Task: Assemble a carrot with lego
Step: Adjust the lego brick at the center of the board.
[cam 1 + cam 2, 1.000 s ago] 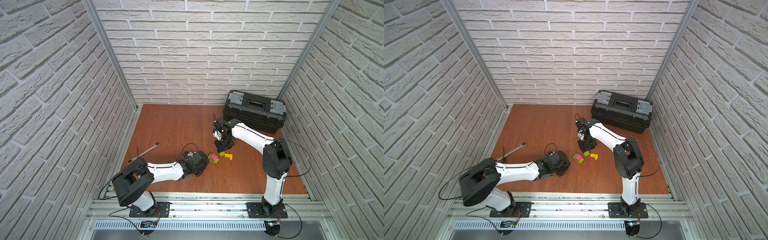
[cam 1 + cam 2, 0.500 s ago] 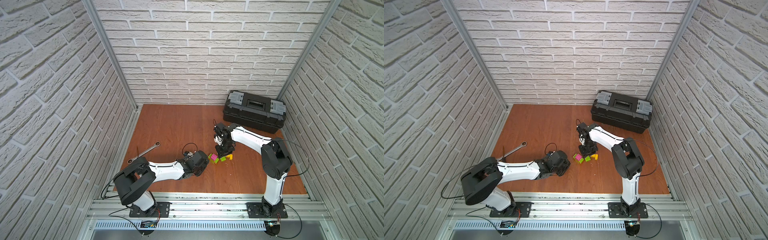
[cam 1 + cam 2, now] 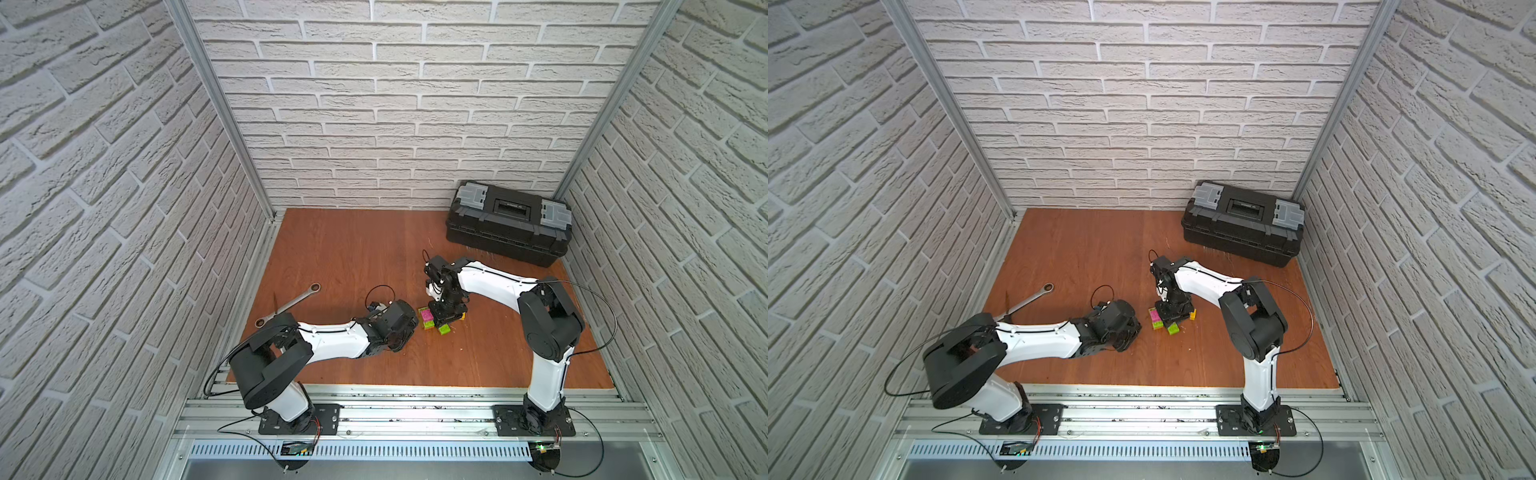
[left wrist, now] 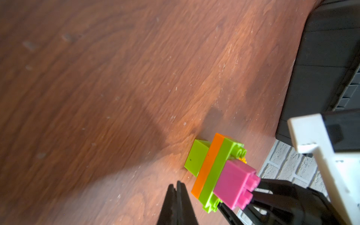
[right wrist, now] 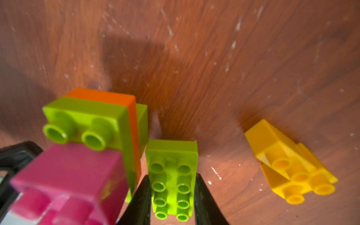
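Your right claw pinches a green brick beside the stack; left claw closed, empty; next you likely lift, seat it.

High stereo pair; wrist cameras close on lego

**White Brick Walls, Red-Brown Wood Floor**

White brick-pattern panels close the cell on three sides: back wall, left wall, right wall; grey metal posts stand at the rear corners; the floor is reddish-brown wood grain, dusty and scuffed; a black toolbox with grey latches sits closed in the far right corner; the light is even and the shadows soft.
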